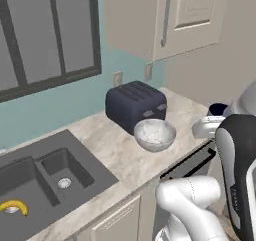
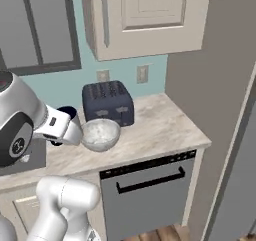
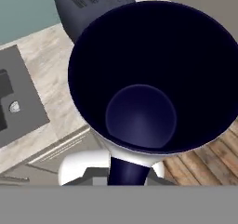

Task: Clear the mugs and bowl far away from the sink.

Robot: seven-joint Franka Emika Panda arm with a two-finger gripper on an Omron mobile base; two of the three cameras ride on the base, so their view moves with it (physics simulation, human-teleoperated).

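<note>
The gripper [image 3: 130, 172] is pinching the navy mug [image 3: 153, 74] by its dark handle, carrying it beyond the counter edge right of the toaster [image 1: 135, 105], so any slip risks dropping it floorward.

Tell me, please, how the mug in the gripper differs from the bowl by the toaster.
The mug is dark navy inside and outside; the bowl is whitish-grey and speckled inside. The mug is held up off the counter by the shut gripper, while the bowl rests on it in front of the toaster. Both stand open side up and look empty.
</note>
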